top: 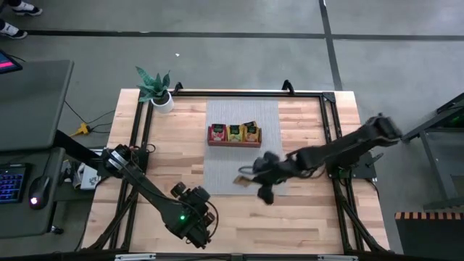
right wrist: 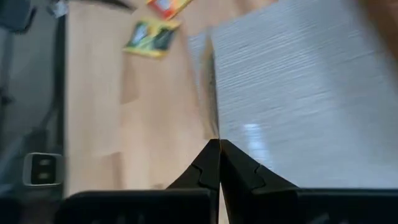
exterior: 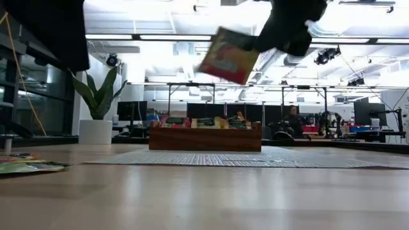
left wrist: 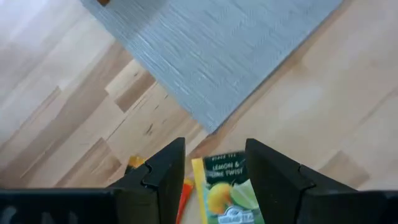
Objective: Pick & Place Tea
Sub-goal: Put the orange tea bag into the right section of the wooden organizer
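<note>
- Wooden tray (top: 234, 143) is sitting at the far end of the grey mat (top: 243, 116), already holding packets in all three compartments: red, yellow and orange-yellow ones are showing from above.
- Right gripper (top: 265, 190) is hanging in the air above the mat's near part, fingers pressed together and pinching a tea packet (exterior: 227, 55); in the low view the packet, red and yellow, is dangling tilted, well above the table.
- This packet is looking mid-transfer; it is not yet in the tray, which lies farther across the mat.
- Left gripper (left wrist: 214, 177) is hovering over the near-left part of the table, fingers spread, with a lemon tea packet (left wrist: 226, 193) lying on the wood between them; not gripped as far as I can tell.
- An orange packet edge (left wrist: 184, 193) is lying just beside it.
- The same two loose packets (exterior: 25, 165) are showing on the wood at the low view's edge.
- Judgement: task is partly done, with one packet in carry and two left to fetch.
</note>
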Available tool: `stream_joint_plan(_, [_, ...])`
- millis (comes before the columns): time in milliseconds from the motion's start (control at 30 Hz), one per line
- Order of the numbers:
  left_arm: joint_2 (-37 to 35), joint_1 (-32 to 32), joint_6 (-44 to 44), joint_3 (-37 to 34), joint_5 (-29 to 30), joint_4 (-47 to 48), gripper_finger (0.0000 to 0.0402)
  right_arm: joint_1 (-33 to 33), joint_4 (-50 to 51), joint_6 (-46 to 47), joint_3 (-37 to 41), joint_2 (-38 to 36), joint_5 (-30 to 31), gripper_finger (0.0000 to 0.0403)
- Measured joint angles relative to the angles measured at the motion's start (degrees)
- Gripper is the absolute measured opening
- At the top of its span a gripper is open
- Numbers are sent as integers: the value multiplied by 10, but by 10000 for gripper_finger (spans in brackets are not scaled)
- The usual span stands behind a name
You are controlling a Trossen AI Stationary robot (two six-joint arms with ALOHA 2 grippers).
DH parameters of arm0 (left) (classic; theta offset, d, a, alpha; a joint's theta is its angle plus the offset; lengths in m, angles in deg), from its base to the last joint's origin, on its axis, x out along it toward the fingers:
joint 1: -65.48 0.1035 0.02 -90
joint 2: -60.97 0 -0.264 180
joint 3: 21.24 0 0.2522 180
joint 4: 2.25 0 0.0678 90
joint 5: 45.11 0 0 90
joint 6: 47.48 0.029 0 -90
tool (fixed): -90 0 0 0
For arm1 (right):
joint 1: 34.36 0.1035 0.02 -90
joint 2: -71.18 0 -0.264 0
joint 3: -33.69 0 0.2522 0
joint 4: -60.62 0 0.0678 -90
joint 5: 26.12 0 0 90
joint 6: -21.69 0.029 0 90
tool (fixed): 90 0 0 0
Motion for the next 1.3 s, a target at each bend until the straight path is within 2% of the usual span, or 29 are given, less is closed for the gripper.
stream_joint_plan(267, [-3,10,-18,0,67,-59,166,-56,166,-66,0,-148,75,0])
stream_joint_plan(400, [-4,37,47,0,67,-108,165,-99,230,-112,0,-189,91,0])
stream_joint_plan(500, [-7,63,129,0,56,-154,165,-135,253,-145,0,-200,89,0])
stream_joint_plan(700, [-8,138,356,0,-45,-308,165,-194,262,-231,0,-194,63,0])
stream_joint_plan(900, [-8,223,539,0,-200,-473,165,-249,269,-268,0,-194,38,0])
stream_joint_plan(1067, [-8,294,618,0,-307,-560,165,-270,274,-283,0,-194,16,0])
stream_joint_plan(1300, [-8,366,686,0,-409,-603,165,-286,277,-294,0,-194,-8,0])
